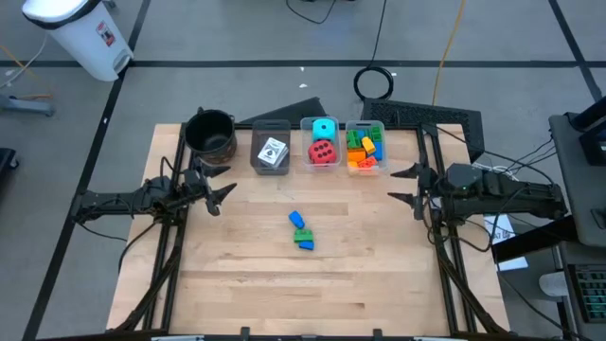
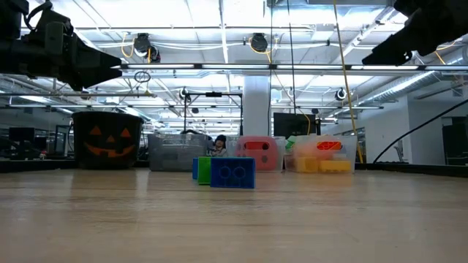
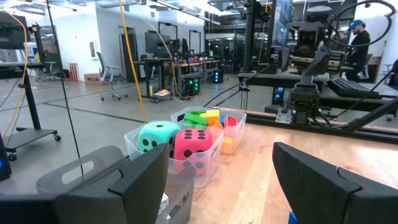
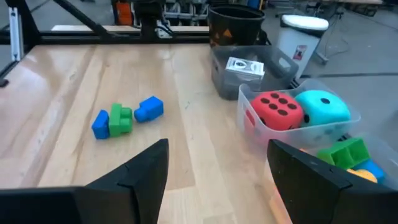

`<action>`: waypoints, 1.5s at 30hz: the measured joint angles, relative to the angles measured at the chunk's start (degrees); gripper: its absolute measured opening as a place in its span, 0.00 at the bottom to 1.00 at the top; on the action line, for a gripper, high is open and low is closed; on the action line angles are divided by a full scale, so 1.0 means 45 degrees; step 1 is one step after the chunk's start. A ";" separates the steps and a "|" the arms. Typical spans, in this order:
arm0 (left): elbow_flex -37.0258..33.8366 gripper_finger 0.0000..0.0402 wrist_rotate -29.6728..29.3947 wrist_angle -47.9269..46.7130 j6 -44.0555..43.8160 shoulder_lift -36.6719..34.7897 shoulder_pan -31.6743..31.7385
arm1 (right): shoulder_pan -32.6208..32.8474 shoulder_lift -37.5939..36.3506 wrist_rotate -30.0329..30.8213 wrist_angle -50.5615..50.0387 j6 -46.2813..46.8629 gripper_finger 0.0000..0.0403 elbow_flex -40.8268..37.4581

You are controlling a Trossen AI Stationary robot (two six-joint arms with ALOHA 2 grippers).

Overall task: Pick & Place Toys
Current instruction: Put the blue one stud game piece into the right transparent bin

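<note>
Hovering apart at table edges, left pincer (image 1: 223, 191), right pincer (image 1: 405, 186), both empty, spread

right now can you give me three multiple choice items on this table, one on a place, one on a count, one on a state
1. Where are the red dotted cube and cyan dotted cube?
A. Together in the middle clear bin
B. Loose on the table
C. In the black pot

2. How many loose bricks lie out on the table?
A. One
B. Three
C. Six

3. How is the left gripper?
A. Shut on a brick
B. Open, holding nothing
C. Shut on a card

Answers:
1 A: both cubes sit in one bin.
2 B: two blue and one green lie mid-table.
3 B: its fingers stand apart, above the table.
</note>
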 joint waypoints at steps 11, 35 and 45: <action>0.0002 0.73 0.0000 0.0007 0.0000 0.0000 0.0002 | 0.0000 -0.2574 0.0009 0.2601 -0.0092 0.62 -0.1646; -0.0001 0.73 0.0027 -0.0070 0.0000 -0.0005 0.0002 | 0.0002 -0.3413 0.0008 0.9870 -0.0287 0.61 -0.6834; -0.0001 0.73 0.0017 -0.0066 0.0000 -0.0005 0.0000 | 0.0002 -0.3418 0.0006 0.8104 -0.0308 0.61 -0.6858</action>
